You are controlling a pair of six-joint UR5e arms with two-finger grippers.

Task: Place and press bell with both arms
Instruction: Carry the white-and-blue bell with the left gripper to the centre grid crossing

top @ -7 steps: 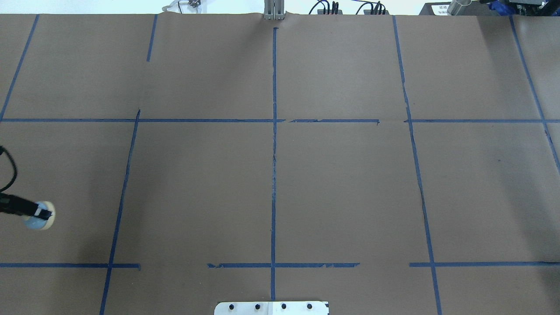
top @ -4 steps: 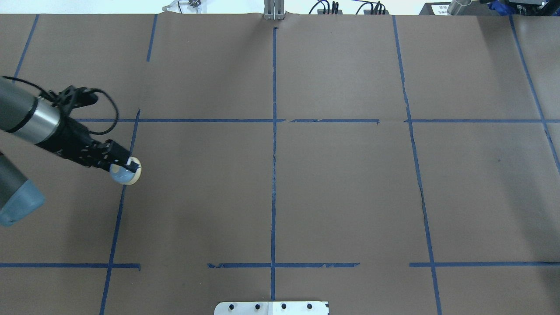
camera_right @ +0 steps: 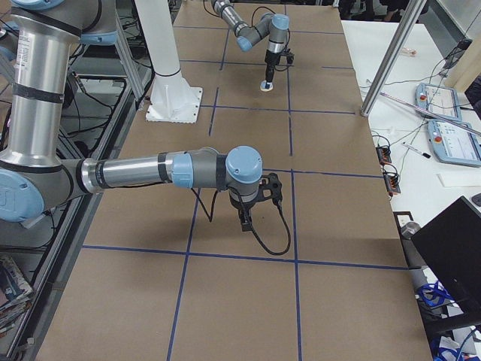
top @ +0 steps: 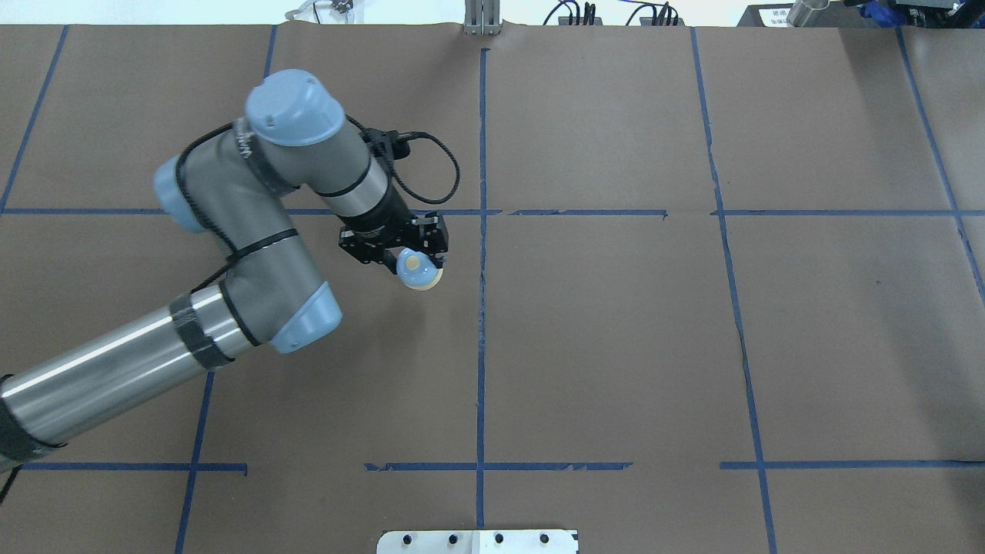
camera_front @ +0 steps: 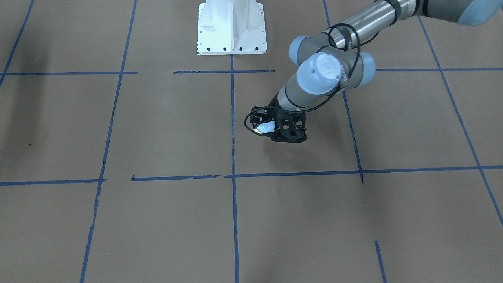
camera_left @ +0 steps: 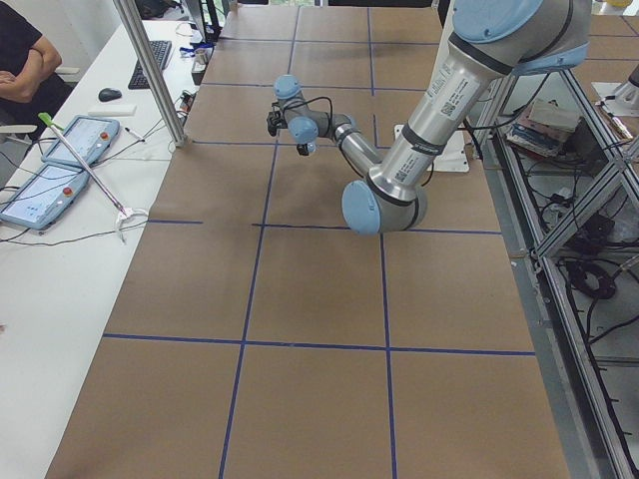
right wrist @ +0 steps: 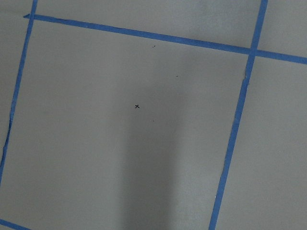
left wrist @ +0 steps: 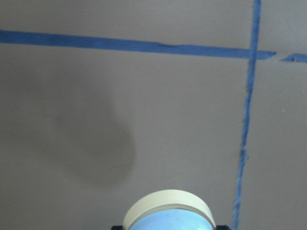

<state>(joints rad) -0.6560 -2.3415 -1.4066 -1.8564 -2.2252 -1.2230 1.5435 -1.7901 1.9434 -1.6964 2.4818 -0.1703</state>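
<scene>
The bell is a light-blue dome with a cream base and button. My left gripper is shut on the bell and holds it tilted, low over the brown paper, just left of the centre tape line. The bell also shows in the front view, the left wrist view and small in both side views. Its shadow lies on the paper to one side in the wrist view. My right gripper shows only in the exterior right view, pointing down over the paper; I cannot tell whether it is open or shut.
Blue tape lines divide the brown paper into squares. The white mounting pedestal stands at the robot's side of the table. A metal post and a side table with tablets lie across from the robot.
My left arm has swept in from the table's left edge toward the centre line, carrying the bell with it. The bell now hangs near the middle tape cross.
</scene>
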